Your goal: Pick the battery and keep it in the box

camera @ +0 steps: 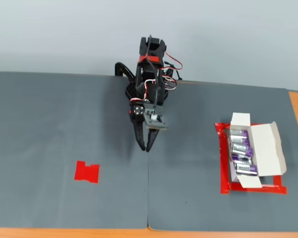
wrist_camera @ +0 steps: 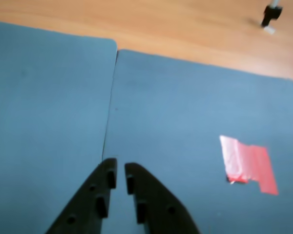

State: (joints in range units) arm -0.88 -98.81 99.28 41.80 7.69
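My black gripper (wrist_camera: 119,168) hangs over the seam between two grey mats, its jaws nearly together with nothing between them. In the fixed view the gripper (camera: 145,148) points down at mid-table, far left of the box. The white cardboard box (camera: 268,148) lies open at the right, flaps out. Several purple batteries with silver-white labels (camera: 241,153) lie in a row inside it. No battery shows in the wrist view or loose on the mats.
A flat red tape patch (camera: 87,171) lies on the left mat and also shows in the wrist view (wrist_camera: 249,165). A red tape outline (camera: 253,188) frames the box. Wooden table (wrist_camera: 161,24) shows beyond the mats, with a small black stand (wrist_camera: 272,14).
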